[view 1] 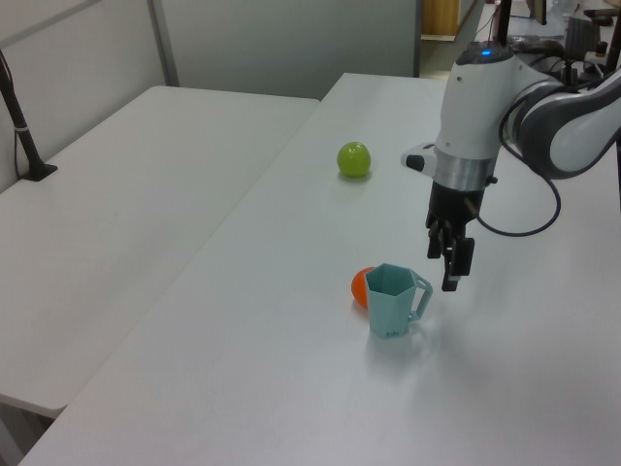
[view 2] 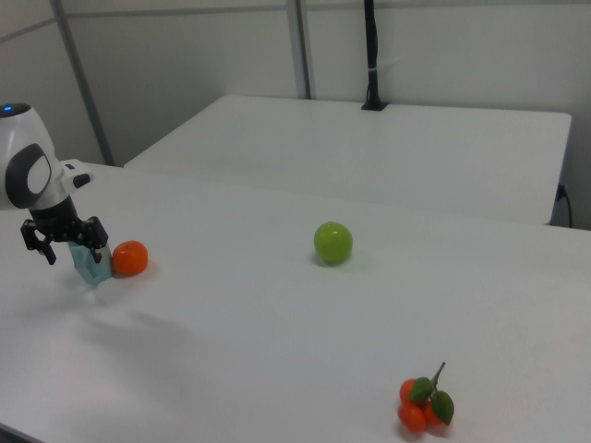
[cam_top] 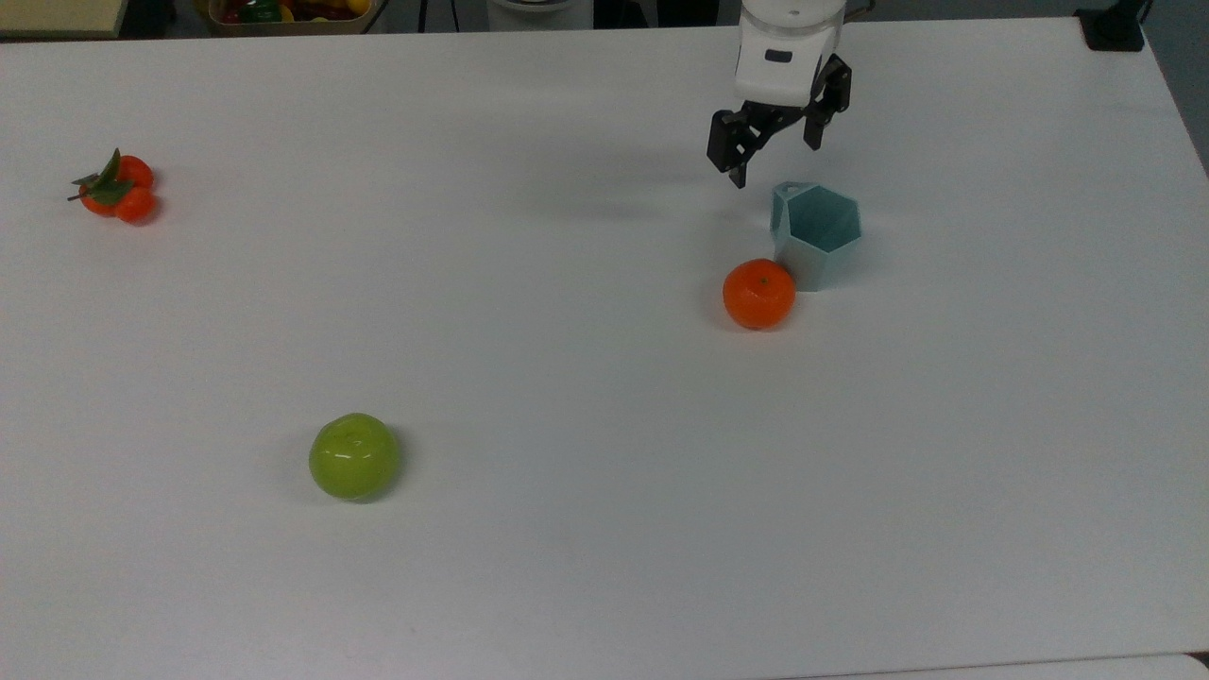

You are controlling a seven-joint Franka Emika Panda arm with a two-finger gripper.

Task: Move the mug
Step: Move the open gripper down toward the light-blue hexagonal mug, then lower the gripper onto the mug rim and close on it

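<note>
The pale teal mug (cam_top: 818, 232) with a hexagonal rim stands upright on the white table (cam_top: 567, 331), its small handle toward the top view's upper left. An orange (cam_top: 758, 294) touches its lower left side. My gripper (cam_top: 774, 161) hangs open just above and to the upper left of the mug, near the handle, holding nothing. In the left view the gripper (view 1: 443, 267) sits just right of the mug (view 1: 393, 299), by the handle, with the orange (view 1: 360, 286) behind the mug. In the right view the gripper (view 2: 66, 247) partly hides the mug (view 2: 93, 270).
A green apple (cam_top: 354, 456) lies toward the top view's lower left. A small cluster of mandarins with leaves (cam_top: 115, 187) sits at the far left. A fruit basket (cam_top: 283, 11) and a black clamp (cam_top: 1115, 28) are at the table's far edge. A second table (view 1: 126, 184) adjoins.
</note>
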